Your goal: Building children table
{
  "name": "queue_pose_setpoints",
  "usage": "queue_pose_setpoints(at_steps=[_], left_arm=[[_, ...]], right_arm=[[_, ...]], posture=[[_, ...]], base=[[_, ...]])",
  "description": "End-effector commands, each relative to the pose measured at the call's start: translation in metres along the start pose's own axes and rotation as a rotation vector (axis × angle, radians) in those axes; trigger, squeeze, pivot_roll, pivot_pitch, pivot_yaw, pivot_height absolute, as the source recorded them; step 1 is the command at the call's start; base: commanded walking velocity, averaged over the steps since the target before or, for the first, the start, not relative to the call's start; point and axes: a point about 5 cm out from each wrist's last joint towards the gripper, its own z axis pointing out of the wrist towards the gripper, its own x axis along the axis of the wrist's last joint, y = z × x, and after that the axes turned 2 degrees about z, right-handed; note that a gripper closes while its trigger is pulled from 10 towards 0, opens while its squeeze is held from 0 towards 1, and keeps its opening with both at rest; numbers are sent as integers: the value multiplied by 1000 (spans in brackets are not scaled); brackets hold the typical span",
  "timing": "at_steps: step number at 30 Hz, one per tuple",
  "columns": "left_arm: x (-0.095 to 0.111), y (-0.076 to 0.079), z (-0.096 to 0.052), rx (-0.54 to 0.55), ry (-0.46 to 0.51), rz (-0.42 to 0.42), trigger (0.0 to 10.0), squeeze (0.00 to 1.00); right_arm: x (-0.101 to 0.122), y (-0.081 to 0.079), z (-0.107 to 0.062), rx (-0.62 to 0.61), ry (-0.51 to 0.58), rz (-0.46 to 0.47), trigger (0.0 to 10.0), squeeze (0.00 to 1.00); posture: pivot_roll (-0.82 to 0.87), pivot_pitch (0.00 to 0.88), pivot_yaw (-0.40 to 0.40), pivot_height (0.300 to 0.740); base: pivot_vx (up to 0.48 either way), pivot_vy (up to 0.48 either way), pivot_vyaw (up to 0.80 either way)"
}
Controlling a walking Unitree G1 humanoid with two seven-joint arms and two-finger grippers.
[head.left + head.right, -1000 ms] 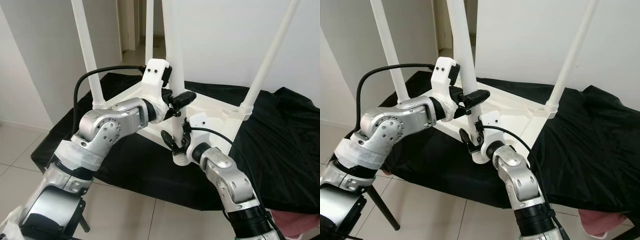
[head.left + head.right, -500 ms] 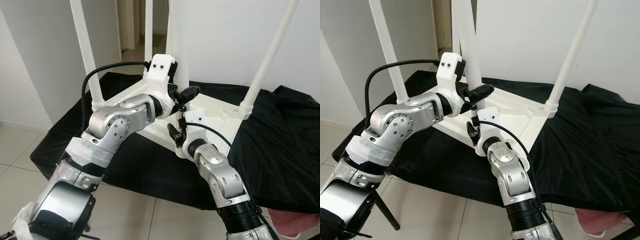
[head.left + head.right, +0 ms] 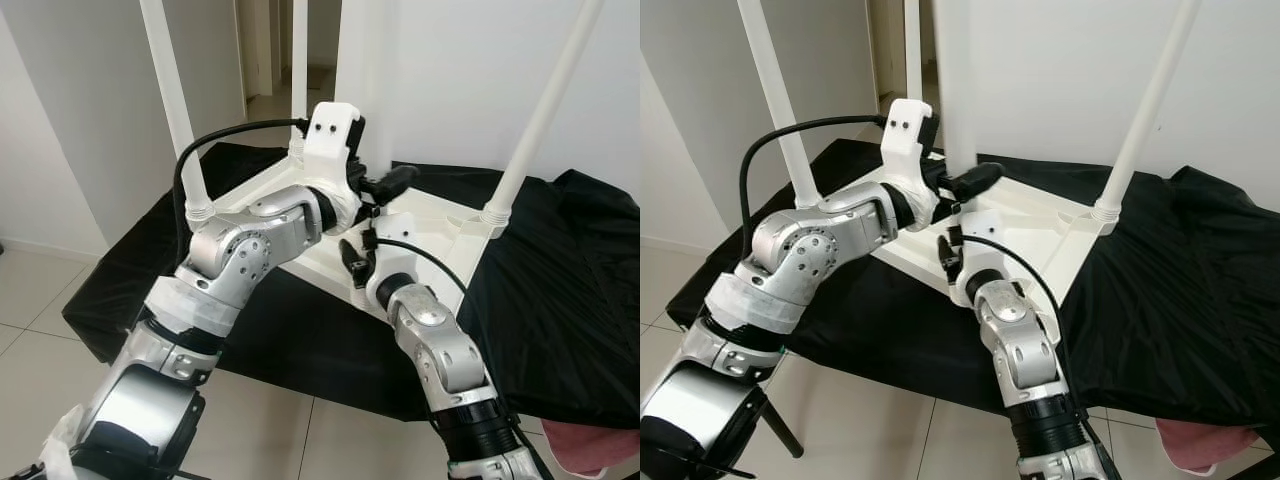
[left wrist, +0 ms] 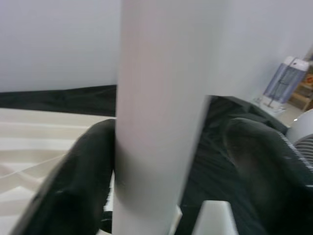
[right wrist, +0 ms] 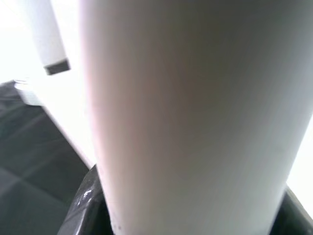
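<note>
A white children's table [image 3: 440,225] lies upside down on a black cloth [image 3: 560,280], legs pointing up. The near white leg [image 3: 955,90] is held upright above the table. My left gripper [image 3: 375,188] straddles this leg. In the left wrist view one finger [image 4: 73,186] rests against the leg [image 4: 156,122], and the other finger [image 4: 259,161] stands slightly off it. My right gripper [image 3: 355,262] is shut on the same leg lower down, near its base, which my arm hides. The right wrist view has the leg [image 5: 195,107] close up between the dark fingers [image 5: 90,205].
Three other white legs rise from the table: left [image 3: 175,110], back [image 3: 300,60] and right [image 3: 540,120]. White walls stand close behind. A pink cloth [image 3: 600,450] lies at the lower right. Tiled floor [image 3: 40,300] lies to the left, and a doorway opens behind.
Both grippers and the near leg have moved only a little. The leg, tilted before, is now held more upright. The view also shifted a little.
</note>
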Motion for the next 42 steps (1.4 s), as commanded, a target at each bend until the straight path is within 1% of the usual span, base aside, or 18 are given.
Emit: queue_pose_setpoints(at_steps=[1, 5, 8, 9, 12, 15, 19, 20, 21, 22, 24, 28, 32, 34, 38, 39, 40, 42], left_arm=[[6, 15, -2, -221, 23, 14, 10000, 1000], [7, 20, -5, -263, 31, 18, 10000, 1000], [8, 20, -5, -266, 35, 22, 10000, 1000], [9, 20, -6, -268, 46, 22, 10000, 0], [10, 20, -7, -268, 54, 21, 10000, 0], [12, 17, -8, -243, 78, 18, 10000, 0], [8, 6, -14, -171, 89, 17, 10000, 0], [8, 6, -14, -171, 89, 17, 10000, 0], [1, 0, -20, -126, 83, 22, 10000, 0], [-3, -3, -22, -113, 79, 20, 10000, 0], [-5, -4, -23, -109, 75, 18, 10000, 0], [-13, -9, -31, -59, 83, 8, 10000, 0], [-16, -10, -34, -46, 79, 15, 10000, 0], [-23, -13, -37, -26, 71, 23, 10000, 0], [-30, -15, -41, 1, 69, 40, 10000, 0], [-40, -18, -48, 28, 66, 68, 10000, 0], [-40, -18, -48, 28, 66, 68, 10000, 0], [-48, -20, -52, 51, 54, 59, 10000, 0]], right_arm=[[0, 1, 1, -10, -6, 17, 10000, 0], [-1, 7, 1, -54, -4, 45, 10000, 0], [-1, 8, 1, -61, -4, 48, 10000, 0], [-1, 9, 0, -70, -4, 55, 10000, 0], [-1, 10, 0, -78, -3, 60, 10000, 0], [0, 13, 0, -101, 8, 74, 10000, 0], [3, 19, -1, -141, 41, 87, 10000, 0], [3, 19, -1, -141, 41, 87, 10000, 0], [4, 25, -6, -170, 71, 91, 10000, 0], [4, 28, -8, -183, 82, 94, 10000, 0], [4, 30, -9, -191, 88, 96, 10000, 0], [0, 46, -17, -265, 115, 94, 10000, 0], [0, 50, -20, -288, 129, 93, 10000, 0], [-1, 55, -23, -305, 146, 88, 10000, 0], [-2, 59, -25, -308, 155, 82, 10000, 0], [-2, 63, -28, -301, 175, 51, 10000, 0], [-2, 63, -28, -301, 175, 51, 10000, 0], [-2, 66, -29, -296, 179, 33, 10000, 0]], posture=[[22, 94, 26, 740], [22, 99, 28, 740], [23, 99, 29, 740], [23, 100, 28, 740], [22, 102, 28, 740], [19, 107, 30, 740], [4, 117, 44, 740], [4, 117, 44, 740], [1, 118, 50, 740], [-1, 120, 53, 740], [-3, 123, 56, 740], [2, 134, 65, 740], [9, 132, 57, 740], [13, 134, 45, 740], [14, 134, 37, 740], [15, 131, 29, 740], [15, 131, 29, 740], [20, 130, 20, 740]], base=[[0, 0, 0], [0, 0, 0], [0, 0, 0], [0, 0, 0], [0, 0, 0], [0, 0, 0], [0, 0, 0], [0, 0, 0], [0, 0, 0], [0, 0, 0], [0, 0, 0], [0, 0, 0], [0, 0, 0], [0, 0, 0], [0, 0, 0], [0, 0, 0], [0, 0, 0], [0, 0, 0]])
